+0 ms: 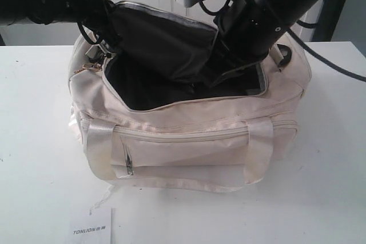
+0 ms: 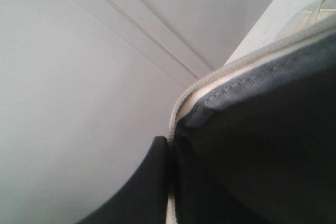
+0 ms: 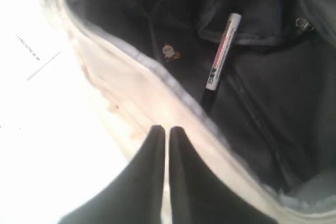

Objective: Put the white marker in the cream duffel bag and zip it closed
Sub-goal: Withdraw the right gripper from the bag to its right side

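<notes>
The cream duffel bag (image 1: 189, 147) is set on a white table (image 1: 34, 141), with its curved top flap (image 1: 160, 38) raised so that the black lining is exposed. The left arm is extended in from the upper left of the exterior view, level with the flap's raised edge. In the left wrist view, one dark finger (image 2: 149, 187) of the left gripper (image 2: 169, 150) is pressed against the zippered edge of the flap. The second finger is hidden behind the fabric, so it cannot be told for certain whether the flap is pinched, though it appears to be held up there. The right arm is angled steeply down from the upper right, its wrist held above the right end of the opening. The right gripper (image 3: 167, 128) is seen with its two fingers drawn together, almost touching, and nothing is held between them; it is poised over the cream rim of the bag. The white marker (image 3: 220, 59) is found lying inside the bag on the black lining, apart from those fingers, its dark tip towards the rim. A small pale charm (image 3: 169, 52) is seen on the lining near it. A printed paper tag (image 1: 91, 227) lies on the table in front of the bag.
</notes>
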You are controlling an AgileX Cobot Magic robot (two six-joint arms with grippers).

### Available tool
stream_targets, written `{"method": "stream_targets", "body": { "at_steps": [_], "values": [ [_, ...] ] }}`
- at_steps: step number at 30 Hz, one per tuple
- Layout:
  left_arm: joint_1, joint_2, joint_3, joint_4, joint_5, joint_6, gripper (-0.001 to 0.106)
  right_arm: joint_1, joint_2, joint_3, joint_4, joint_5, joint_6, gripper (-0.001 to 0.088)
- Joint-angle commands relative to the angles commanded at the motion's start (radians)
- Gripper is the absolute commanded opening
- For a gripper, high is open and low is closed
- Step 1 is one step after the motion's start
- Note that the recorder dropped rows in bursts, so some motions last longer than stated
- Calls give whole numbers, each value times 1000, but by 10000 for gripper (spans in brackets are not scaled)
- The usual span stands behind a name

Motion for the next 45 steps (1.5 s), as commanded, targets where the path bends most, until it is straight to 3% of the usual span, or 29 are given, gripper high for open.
{"method": "stream_targets", "body": {
  "at_steps": [21,32,41,45],
  "values": [
    [0,0,0,0,0,0,0,0,-102,5,-2,79,279,0],
    [0,0,0,0,0,0,0,0,-203,112,-12,79,309,0],
    [0,0,0,0,0,0,0,0,-209,173,-231,79,407,0],
    [0,0,0,0,0,0,0,0,-209,206,-252,70,412,0]
  ]
}}
